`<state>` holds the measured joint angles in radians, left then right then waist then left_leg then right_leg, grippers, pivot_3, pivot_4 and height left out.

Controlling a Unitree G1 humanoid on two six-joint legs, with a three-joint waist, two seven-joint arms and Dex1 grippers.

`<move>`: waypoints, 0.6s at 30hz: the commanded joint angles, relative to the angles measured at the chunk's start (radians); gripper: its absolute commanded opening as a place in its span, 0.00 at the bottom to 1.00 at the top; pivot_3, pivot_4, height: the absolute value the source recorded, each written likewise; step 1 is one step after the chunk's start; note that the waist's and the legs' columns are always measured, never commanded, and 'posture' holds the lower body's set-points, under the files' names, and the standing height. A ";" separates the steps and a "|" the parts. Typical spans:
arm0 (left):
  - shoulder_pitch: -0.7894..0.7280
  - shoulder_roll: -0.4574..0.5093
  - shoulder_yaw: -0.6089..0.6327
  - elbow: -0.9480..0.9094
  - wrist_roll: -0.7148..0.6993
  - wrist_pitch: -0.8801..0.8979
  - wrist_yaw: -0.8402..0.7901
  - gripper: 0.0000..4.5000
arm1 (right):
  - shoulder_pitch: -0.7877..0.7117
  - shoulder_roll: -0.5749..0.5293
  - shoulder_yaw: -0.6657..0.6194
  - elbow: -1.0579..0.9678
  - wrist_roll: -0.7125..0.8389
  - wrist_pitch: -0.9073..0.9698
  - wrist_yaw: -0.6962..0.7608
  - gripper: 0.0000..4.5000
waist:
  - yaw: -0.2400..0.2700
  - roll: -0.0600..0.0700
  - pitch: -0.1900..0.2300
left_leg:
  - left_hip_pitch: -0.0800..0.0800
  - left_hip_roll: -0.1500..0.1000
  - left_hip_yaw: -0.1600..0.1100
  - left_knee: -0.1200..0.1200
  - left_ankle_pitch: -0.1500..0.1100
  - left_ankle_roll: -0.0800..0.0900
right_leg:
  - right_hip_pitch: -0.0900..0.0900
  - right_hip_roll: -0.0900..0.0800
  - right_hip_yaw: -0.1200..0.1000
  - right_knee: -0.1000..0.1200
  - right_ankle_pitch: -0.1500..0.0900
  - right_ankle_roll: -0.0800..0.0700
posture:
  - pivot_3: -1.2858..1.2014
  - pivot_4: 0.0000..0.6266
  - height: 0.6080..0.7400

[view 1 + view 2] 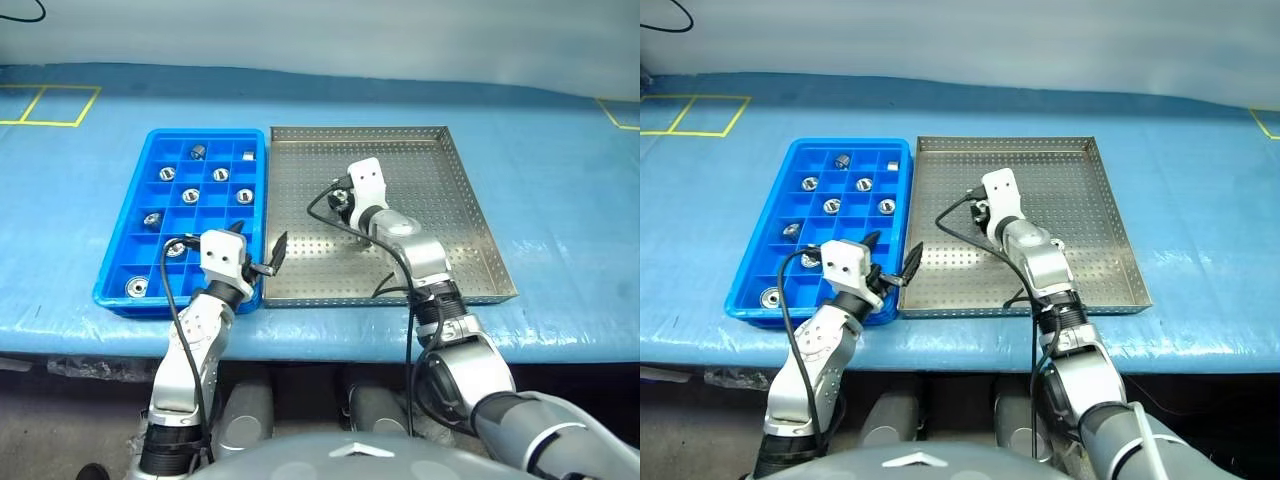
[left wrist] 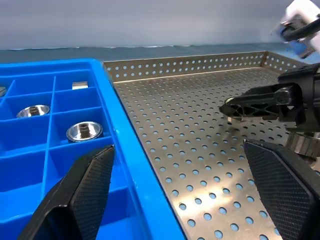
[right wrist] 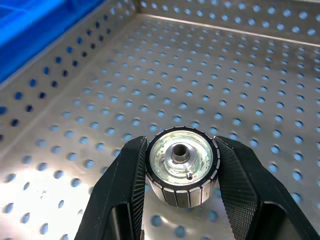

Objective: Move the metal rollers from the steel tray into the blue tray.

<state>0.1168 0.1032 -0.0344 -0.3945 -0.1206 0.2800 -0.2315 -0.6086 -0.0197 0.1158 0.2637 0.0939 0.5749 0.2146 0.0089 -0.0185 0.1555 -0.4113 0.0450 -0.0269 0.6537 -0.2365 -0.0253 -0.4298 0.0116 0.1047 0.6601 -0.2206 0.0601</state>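
A metal roller (image 3: 181, 167) sits pinched between the right gripper (image 3: 181, 200) fingers, just above the steel tray (image 1: 470, 215) floor, arm reaching forward over it. The left gripper (image 2: 185, 192), fingers spread, hovers level over the blue tray (image 1: 150, 180) edge beside it.

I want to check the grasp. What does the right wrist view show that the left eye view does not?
The right wrist view shows a metal roller clamped between the right gripper fingers, its dark centre hole facing the camera. The left eye view shows the blue tray with rollers in its compartments and the open left gripper. Both show the steel tray with its perforated floor.
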 commanded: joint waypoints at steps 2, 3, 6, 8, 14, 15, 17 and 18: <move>0.047 0.015 0.032 -0.059 -0.003 -0.039 0.014 1.00 | -0.006 0.078 0.077 -0.137 0.014 0.004 0.028 0.39 | 0.002 0.000 0.000 | 0.000 0.000 0.000 -0.001 0.000 0.000 | 0.000 0.000 0.000 0.000 -0.001 -0.001 | 0.60 0.24 1.00; 0.061 0.016 0.032 -0.065 -0.001 -0.042 0.017 1.00 | -0.009 0.097 0.088 -0.146 0.015 0.004 0.028 0.39 | 0.004 0.000 0.000 | 0.000 0.000 0.000 -0.002 0.000 0.000 | 0.000 0.000 0.000 0.000 -0.001 -0.001 | 0.60 0.24 1.00; 0.095 0.013 0.031 -0.083 0.003 -0.046 0.033 1.00 | -0.027 0.154 0.118 -0.153 0.016 -0.009 0.035 0.39 | 0.012 0.000 0.000 | 0.000 0.000 0.000 -0.003 0.000 0.000 | 0.000 -0.001 0.000 -0.001 -0.001 -0.002 | 0.61 0.24 1.00; 0.110 0.005 0.031 -0.093 0.002 -0.048 0.046 1.00 | -0.048 0.187 0.133 -0.136 0.015 -0.024 0.042 0.39 | 0.022 0.000 0.000 | 0.000 -0.001 0.000 -0.003 0.000 0.000 | 0.000 -0.001 0.000 -0.001 -0.001 -0.002 | 0.62 0.24 1.00; 0.161 0.000 0.038 -0.137 0.007 -0.075 0.076 1.00 | -0.098 0.228 0.188 -0.026 0.004 -0.083 0.066 0.39 | 0.037 0.000 0.000 | 0.001 -0.001 0.000 -0.003 0.000 0.000 | 0.000 -0.001 -0.001 -0.001 -0.005 -0.005 | 0.65 0.24 1.00; 0.175 -0.002 0.043 -0.146 0.009 -0.082 0.083 1.00 | -0.104 0.231 0.194 -0.010 0.004 -0.093 0.072 0.39 | 0.037 0.000 0.000 | 0.001 -0.001 0.000 -0.003 0.000 0.000 | 0.000 -0.001 -0.001 -0.001 -0.006 -0.006 | 0.66 0.24 1.00; 0.203 -0.006 0.056 -0.166 0.012 -0.092 0.100 1.00 | -0.116 0.237 0.203 0.020 0.009 -0.113 0.087 0.39 | 0.041 0.000 0.000 | 0.001 0.000 0.000 -0.004 0.000 0.000 | 0.000 -0.001 -0.001 -0.001 -0.006 -0.006 | 0.67 0.24 1.00; 0.216 -0.008 0.062 -0.174 0.013 -0.096 0.108 1.00 | -0.121 0.240 0.205 0.032 0.011 -0.121 0.093 0.39 | 0.045 0.000 0.000 | 0.001 0.000 0.000 -0.005 0.000 0.000 | -0.001 -0.001 -0.001 -0.001 -0.006 -0.006 | 0.68 0.24 1.00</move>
<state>0.3181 0.0996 0.0093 -0.5238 -0.1170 0.2055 -0.1407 -0.6607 0.1366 0.3166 0.3044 0.0973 0.4898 0.2925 0.0539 -0.0184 0.1556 -0.4102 0.0447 -0.0277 0.6485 -0.2365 -0.0256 -0.4305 0.0107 0.1030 0.6595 -0.2267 0.0536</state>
